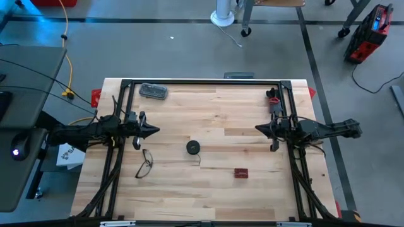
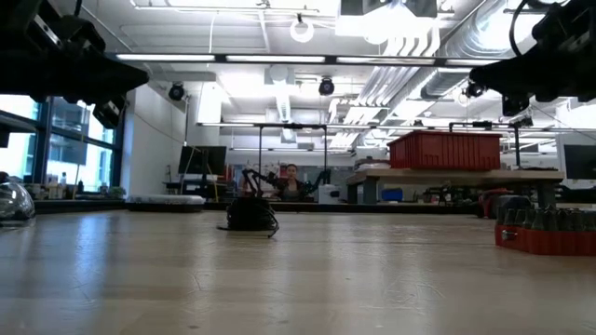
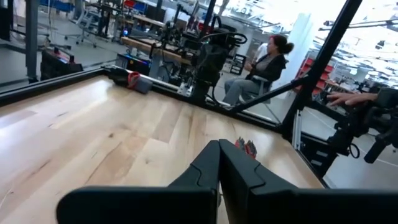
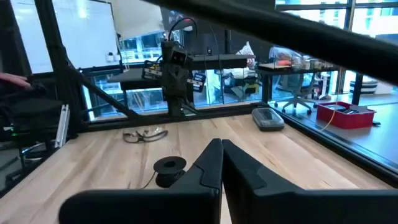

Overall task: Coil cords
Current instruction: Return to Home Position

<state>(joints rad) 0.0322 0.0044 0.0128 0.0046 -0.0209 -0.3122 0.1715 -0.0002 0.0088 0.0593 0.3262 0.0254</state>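
Observation:
The cords are wound on a small round black reel lying flat on the wooden table near its middle, with a short thin wire tail trailing toward the near edge. The low view shows the reel, and so does the right wrist view. My left gripper hovers shut above the table's left side, pointing level toward the middle. My right gripper hovers shut at the right side, facing it. Both are well apart from the reel. The shut fingertips show in the wrist views.
Black-framed eyeglasses lie near the left arm. A small red box sits right of the reel, and a grey case lies at the far left. A black frame borders the table. A person sits beyond it.

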